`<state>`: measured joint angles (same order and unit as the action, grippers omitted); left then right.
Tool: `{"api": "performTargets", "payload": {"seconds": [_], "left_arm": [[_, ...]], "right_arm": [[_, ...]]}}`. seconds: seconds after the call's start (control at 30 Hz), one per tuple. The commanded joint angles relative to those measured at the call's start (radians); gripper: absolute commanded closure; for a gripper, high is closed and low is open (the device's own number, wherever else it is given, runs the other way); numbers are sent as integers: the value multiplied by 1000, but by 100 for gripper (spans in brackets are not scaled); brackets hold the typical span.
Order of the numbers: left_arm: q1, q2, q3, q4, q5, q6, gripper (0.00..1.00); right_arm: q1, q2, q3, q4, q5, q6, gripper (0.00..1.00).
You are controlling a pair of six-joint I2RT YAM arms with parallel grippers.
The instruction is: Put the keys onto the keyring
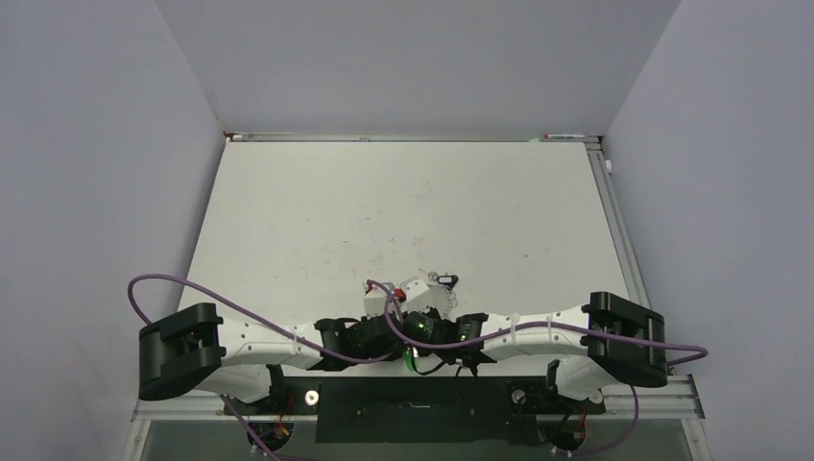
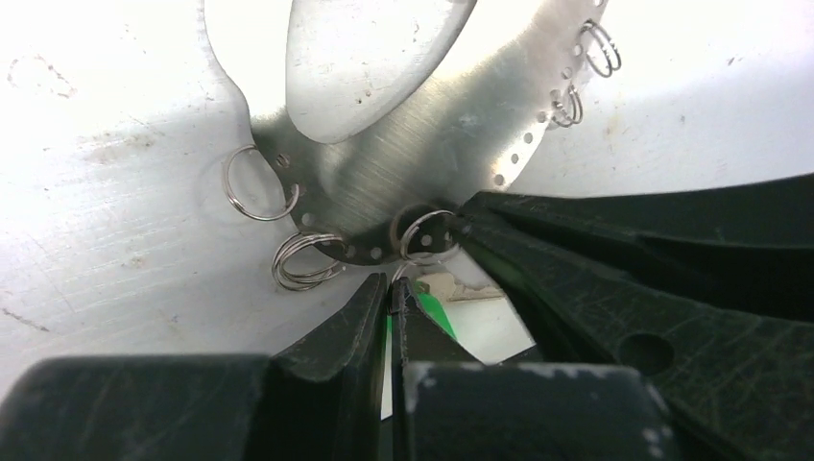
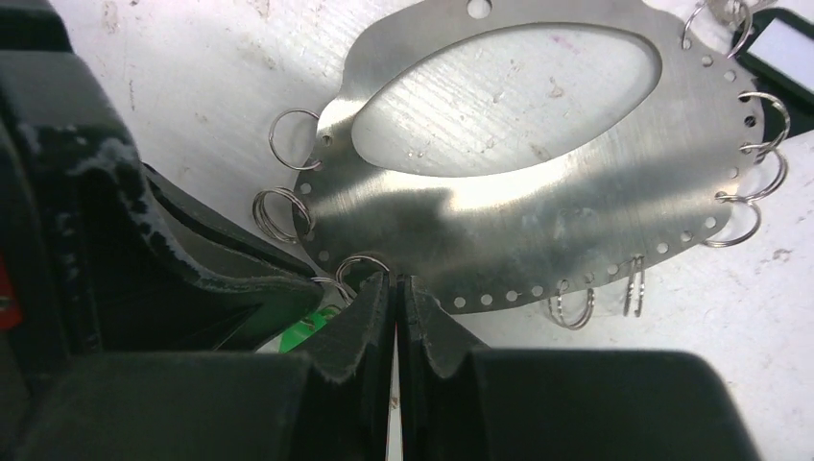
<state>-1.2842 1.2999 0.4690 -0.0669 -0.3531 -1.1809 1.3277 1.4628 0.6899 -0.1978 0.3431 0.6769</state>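
Right, left claw (image 2: pixel 394 288) and right claw (image 3: pixel 395 284) both pinched shut beside one small ring (image 2: pixel 425 236) on the keyring plate (image 2: pixel 413 144); what they hold, I cannot tell.

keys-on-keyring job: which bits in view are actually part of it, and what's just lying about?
Job:
- steel plate with an oval cutout
- split rings hung in the holes round its rim
- green key, mostly hidden
- black-edged piece by the far rim, likely another key

Lying about:
- purple cables
- scuffs on the table
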Motion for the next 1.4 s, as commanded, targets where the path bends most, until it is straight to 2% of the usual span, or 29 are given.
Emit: {"api": "performTargets", "payload": {"seconds": [0.0,0.1,0.23,0.33,0.43,0.57,0.67,0.77,0.9,1.0,1.1,1.2,1.37], "left_arm": [[19,4,64,-113,33,125,100],[29,12,65,-93,53,156,100],[68,36,24,15,131,154,100],[83,53,6,92,167,133,100],[83,59,2,105,173,120,100],[83,52,-11,107,175,101,100],[83,52,-23,122,182,80,100],[81,56,-33,150,199,65,100],[71,43,-20,142,209,90,100],[71,17,0,77,194,115,100],[71,-5,17,1,194,139,100],[72,-21,21,-7,210,157,100],[72,-9,65,-65,235,219,100]], "right_arm": [[8,-1,49,-98,100,-142,95],[6,5,51,-86,106,-197,95],[-21,20,66,-82,116,-187,94],[-35,-14,62,-84,119,-118,84],[-43,-97,30,-71,112,-4,66],[-43,-209,-59,-36,76,211,58],[-38,-266,-152,22,38,315,58],[-35,-299,-213,74,24,353,60],[-35,-322,-221,67,28,319,62],[-36,-331,-218,71,15,262,62],[-35,-352,-248,110,-14,268,63],[-34,-376,-287,184,-58,264,64],[-34,-382,-293,189,-63,264,65]]}}
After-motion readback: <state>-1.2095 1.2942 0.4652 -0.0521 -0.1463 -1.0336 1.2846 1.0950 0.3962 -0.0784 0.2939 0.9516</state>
